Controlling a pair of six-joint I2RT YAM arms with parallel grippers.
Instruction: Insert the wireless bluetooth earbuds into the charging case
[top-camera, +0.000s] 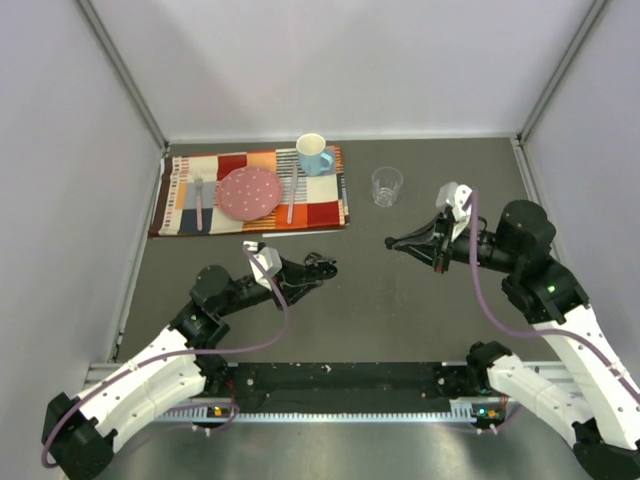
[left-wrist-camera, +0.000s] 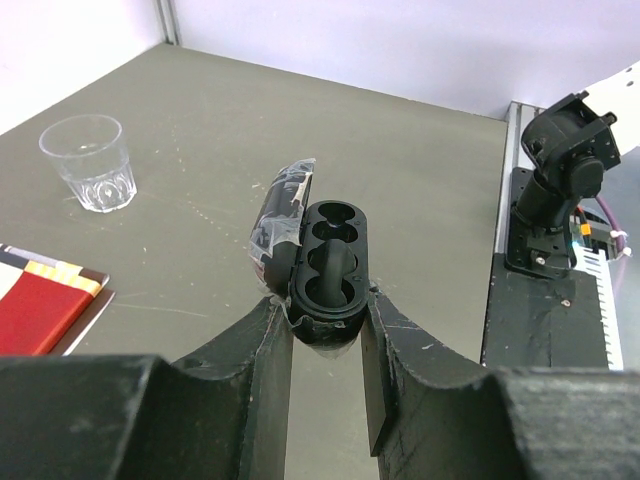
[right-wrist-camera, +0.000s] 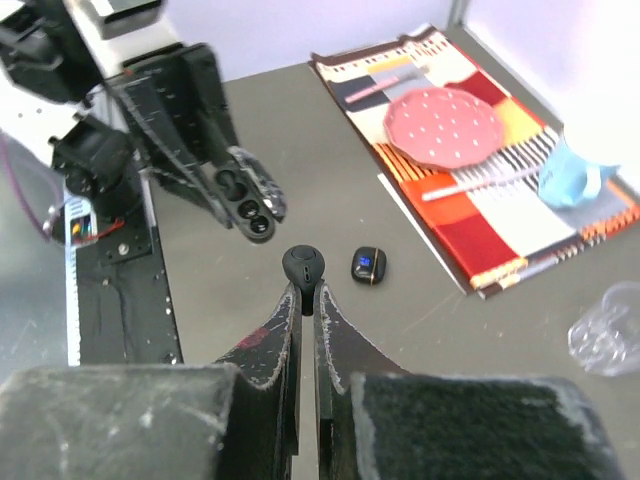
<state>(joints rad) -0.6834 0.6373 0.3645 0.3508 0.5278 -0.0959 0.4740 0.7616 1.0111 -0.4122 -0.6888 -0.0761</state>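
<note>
Right fingers (right-wrist-camera: 270, 345) are clenched on one earbud (right-wrist-camera: 303, 266), pinching it at their very tips, I'd guess so it can be steered into a well. Left fingers (left-wrist-camera: 255, 370) grasp the case (left-wrist-camera: 330, 265), lid thrown back and one well empty, presented to receive it. A second earbud (right-wrist-camera: 368, 265) sits in the other well.

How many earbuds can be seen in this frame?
2. One earbud is pinched in the right gripper; the other earbud sits in the charging case. The open charging case has one well empty; more may be hidden.
</note>
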